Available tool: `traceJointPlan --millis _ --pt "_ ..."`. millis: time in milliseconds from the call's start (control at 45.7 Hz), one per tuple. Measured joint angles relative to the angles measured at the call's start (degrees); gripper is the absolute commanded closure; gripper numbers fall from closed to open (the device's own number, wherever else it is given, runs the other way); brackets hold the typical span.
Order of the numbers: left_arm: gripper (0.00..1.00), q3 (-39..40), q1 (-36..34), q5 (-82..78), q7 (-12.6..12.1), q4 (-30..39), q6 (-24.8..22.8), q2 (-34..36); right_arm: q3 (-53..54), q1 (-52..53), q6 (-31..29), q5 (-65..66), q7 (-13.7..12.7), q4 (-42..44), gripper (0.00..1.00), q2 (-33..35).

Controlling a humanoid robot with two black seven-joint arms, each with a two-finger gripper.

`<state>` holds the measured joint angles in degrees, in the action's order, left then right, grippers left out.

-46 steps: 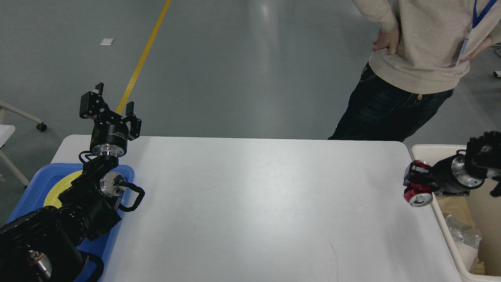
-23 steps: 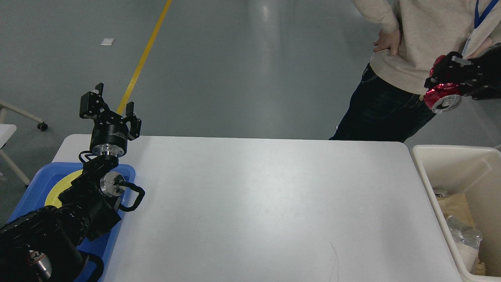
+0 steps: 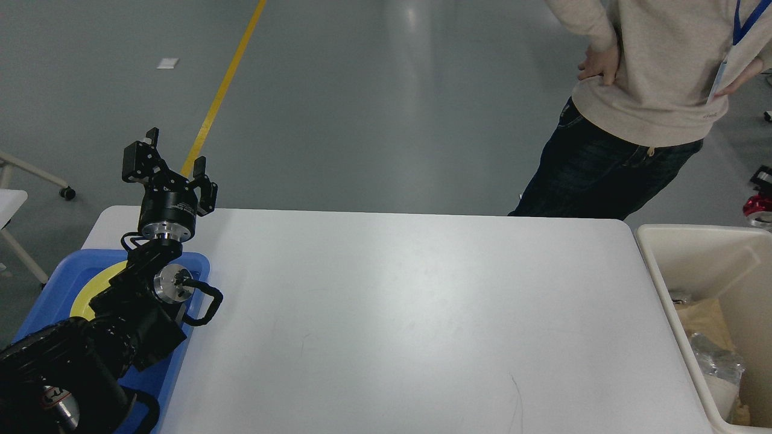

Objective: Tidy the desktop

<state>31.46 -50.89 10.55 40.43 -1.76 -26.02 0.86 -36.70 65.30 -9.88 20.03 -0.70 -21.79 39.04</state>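
The white desktop [image 3: 392, 313] fills the middle of the head view and its surface is bare. My left gripper [image 3: 170, 155] is open and empty, pointing about level, away from me, above the desktop's far left corner. My right gripper [image 3: 762, 191] shows only at the right edge of the view, above the far end of the cream bin. It is shut on a red can [image 3: 754, 208], and both are mostly cut off by the edge.
A blue tray [image 3: 48, 295] with a yellow plate [image 3: 99, 286] lies under my left arm at the left. The cream bin [image 3: 693, 253] at the right holds crumpled rubbish. A person [image 3: 633, 90] stands behind the far right corner.
My right gripper, holding the red can, rose from beside the bin up in front of the person, then came down to the right edge above the bin. The left arm has not moved.
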Motion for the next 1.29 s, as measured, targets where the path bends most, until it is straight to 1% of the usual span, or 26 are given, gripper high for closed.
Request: traceJointPlan --millis 22,88,175,197,219,241,394,613,701,766,832,854,919,1007,1029,1095,1117,1182,1292 --pt "0.04 0.0 0.0 0.0 0.0 0.0 0.0 0.0 0.6 -1.5 0.3 0.0 0.0 0.7 0.92 -0.4" --pt "0.04 0.0 0.0 0.0 0.0 0.0 0.0 0.0 1.6 -5.3 1.0 0.0 0.1 2.7 0.57 -2.1" --pt "0.04 0.0 0.0 0.0 0.0 0.0 0.0 0.0 2.2 -9.9 1.8 0.0 0.1 6.2 0.17 -4.4" --pt "0.04 0.0 0.0 0.0 0.0 0.0 0.0 0.0 2.2 -10.9 2.0 0.0 0.1 7.1 0.09 -5.0" --pt "0.04 0.0 0.0 0.0 0.0 0.0 0.0 0.0 2.2 -11.8 2.2 0.0 0.1 7.9 0.04 -5.7" --pt "0.04 0.0 0.0 0.0 0.0 0.0 0.0 0.0 2.3 -12.7 2.4 0.0 0.1 8.8 0.01 -6.3" --pt "0.04 0.0 0.0 0.0 0.0 0.0 0.0 0.0 2.3 -17.0 3.2 0.0 0.2 13.1 0.01 -9.5" --pt "0.04 0.0 0.0 0.0 0.0 0.0 0.0 0.0 3.0 -18.7 3.3 0.0 0.2 13.7 0.00 -10.3" --pt "0.04 0.0 0.0 0.0 0.0 0.0 0.0 0.0 7.7 -18.1 3.3 0.0 0.3 13.6 0.00 -10.4" --pt "0.04 0.0 0.0 0.0 0.0 0.0 0.0 0.0 15.2 -17.0 3.2 0.0 1.1 13.3 0.00 -10.4" --pt "0.04 0.0 0.0 0.0 0.0 0.0 0.0 0.0 25.8 -15.5 3.2 -0.1 3.7 13.0 0.00 -10.6" --pt "0.04 0.0 0.0 0.0 0.0 0.0 0.0 0.0 29.5 -15.2 3.1 -0.1 5.0 13.0 0.00 -10.8" --pt "0.04 0.0 0.0 0.0 0.0 0.0 0.0 0.0 41.8 -14.6 3.1 -0.1 9.8 12.3 0.00 -12.0" --pt "0.04 0.0 0.0 0.0 0.0 0.0 0.0 0.0 55.2 -14.4 3.1 -0.1 17.9 10.2 0.00 -14.2" --pt "0.04 0.0 0.0 0.0 0.0 0.0 0.0 0.0 58.3 -14.3 3.0 -0.1 20.4 9.2 0.00 -14.7" --pt "0.04 0.0 0.0 0.0 0.0 0.0 0.0 0.0 64.1 -14.7 2.7 -0.1 26.8 6.1 0.00 -15.5" --pt "0.04 0.0 0.0 0.0 0.0 0.0 0.0 0.0 65.3 -15.0 2.7 -0.1 28.3 5.1 0.00 -15.6" --pt "0.04 0.0 0.0 0.0 0.0 0.0 0.0 0.0 67.6 -16.3 2.5 0.0 31.3 2.0 0.00 -16.2" --pt "0.04 0.0 0.0 0.0 0.0 0.0 0.0 -0.1 70.3 -17.4 2.2 0.0 32.4 -0.7 0.00 -18.0"
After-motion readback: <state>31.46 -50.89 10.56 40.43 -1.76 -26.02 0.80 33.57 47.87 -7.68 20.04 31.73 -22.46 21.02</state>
